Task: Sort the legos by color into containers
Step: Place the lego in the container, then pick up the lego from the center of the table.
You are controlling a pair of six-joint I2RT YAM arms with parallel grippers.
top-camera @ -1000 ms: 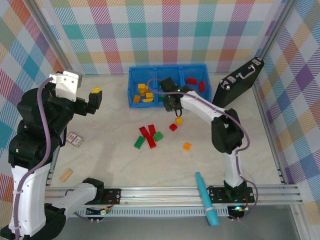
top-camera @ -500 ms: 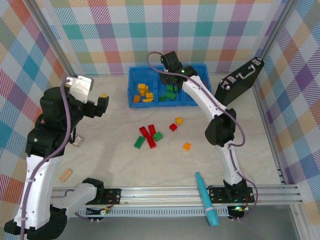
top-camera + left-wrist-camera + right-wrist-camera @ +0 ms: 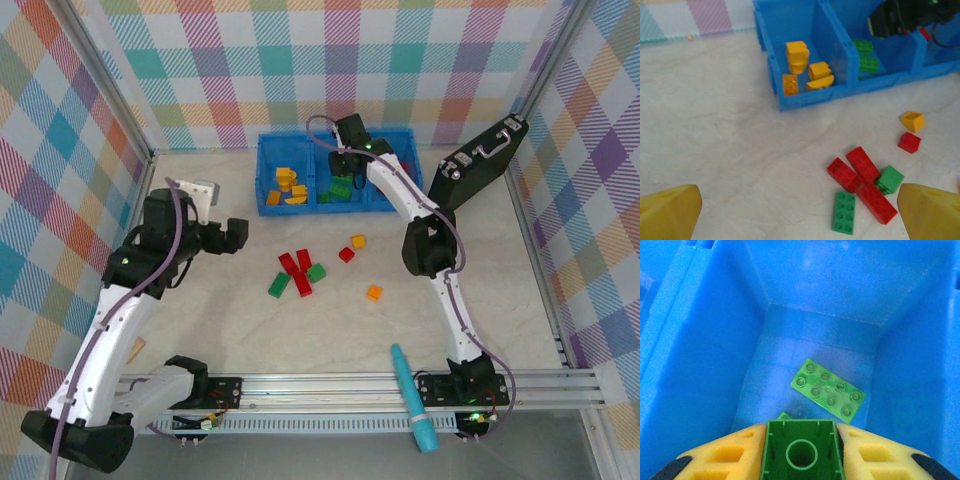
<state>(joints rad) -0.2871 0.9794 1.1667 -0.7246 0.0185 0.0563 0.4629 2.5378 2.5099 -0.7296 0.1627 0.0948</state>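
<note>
Surface (image 3: 200, 330): plenty of open room left of and in front of the blue tray (image 3: 262, 172). Black case (image 3: 478, 165) stands just right of the tray.

Right tool (image 3: 343, 165) sits over the tray's middle compartment, pads pinching a green brick (image 3: 801, 440) by its sides, hollow underside toward the wrist camera. Compartment walls are close all round. A green plate (image 3: 829, 390) lies flat on that compartment's floor, studs up.

Left tool (image 3: 800, 215) is spread fully, holds nothing, and hangs above bare surface front-left of the tray.

Yellow bricks (image 3: 802, 70) are in the tray's left compartment. A loose red/green cluster (image 3: 860, 177) lies in front of the tray, with a single yellow brick (image 3: 912, 121) and a single red brick (image 3: 909, 142) between the two.
</note>
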